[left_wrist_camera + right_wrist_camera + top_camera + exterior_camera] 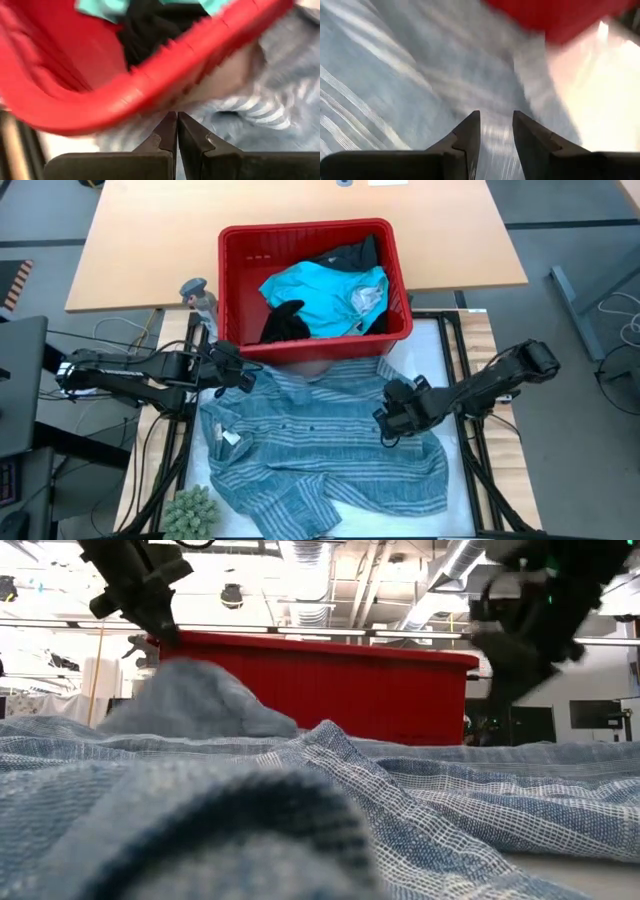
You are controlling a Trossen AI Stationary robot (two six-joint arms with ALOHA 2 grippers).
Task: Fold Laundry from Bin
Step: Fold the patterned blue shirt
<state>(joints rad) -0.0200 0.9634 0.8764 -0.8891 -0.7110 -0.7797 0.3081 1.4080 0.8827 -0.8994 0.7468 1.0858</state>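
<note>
The striped shirt lies spread just before the red bin. The left gripper, jaws pressed together, is at its bin-side corner; the right gripper, jaws slightly spread, hovers over its other side.

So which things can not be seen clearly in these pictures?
- Bin bottom: high view, covered by turquoise garment and black garments.
- Striped shirt near edge: high view, cut off by the frame.
- Tabletop: low view, hidden by shirt folds.
- Right gripper: blurred surroundings.

Wooden desk, grey floor
</note>
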